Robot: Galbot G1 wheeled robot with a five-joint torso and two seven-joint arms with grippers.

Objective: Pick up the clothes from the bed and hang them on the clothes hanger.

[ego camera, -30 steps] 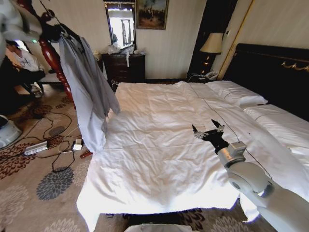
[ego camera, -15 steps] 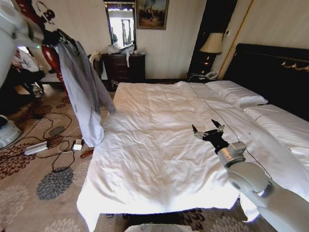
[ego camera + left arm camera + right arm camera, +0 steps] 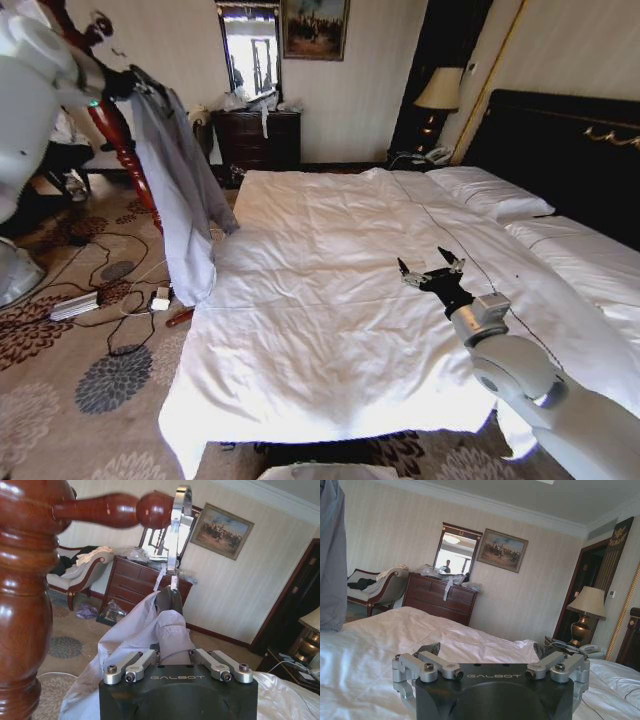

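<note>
Item: jacket (image 3: 180, 190), light grey-blue, thin; hung off the bed (image 3: 330, 300), in the air beside the bed's left edge near its far left corner, lower hem trailing towards the carpet (image 3: 90, 390); collar end held high against the reddish wooden coat stand (image 3: 125, 150).

Item: hanger (image 3: 177, 535); a metal hook is seen in the left wrist view rising from the bunched collar, level with a turned peg of the stand; whether the hook is over the peg cannot be told.

Item: left gripper (image 3: 172, 630); raised at the stand, pressed together on the gathered collar cloth just below the hook.

Item: right gripper (image 3: 432, 271); parked low over the duvet towards the bed's right side, fingers spread, nothing between them.

Handling, as judged: the garment is taken to be light, limp and rather slippery; no shape is kept by it and the sleeves are left to swing; it is best held at the collar or shoulder seam, close under the hook, so that the weight is carried by the hanger; a hold on a sleeve or hem is likely to drag it off.
</note>
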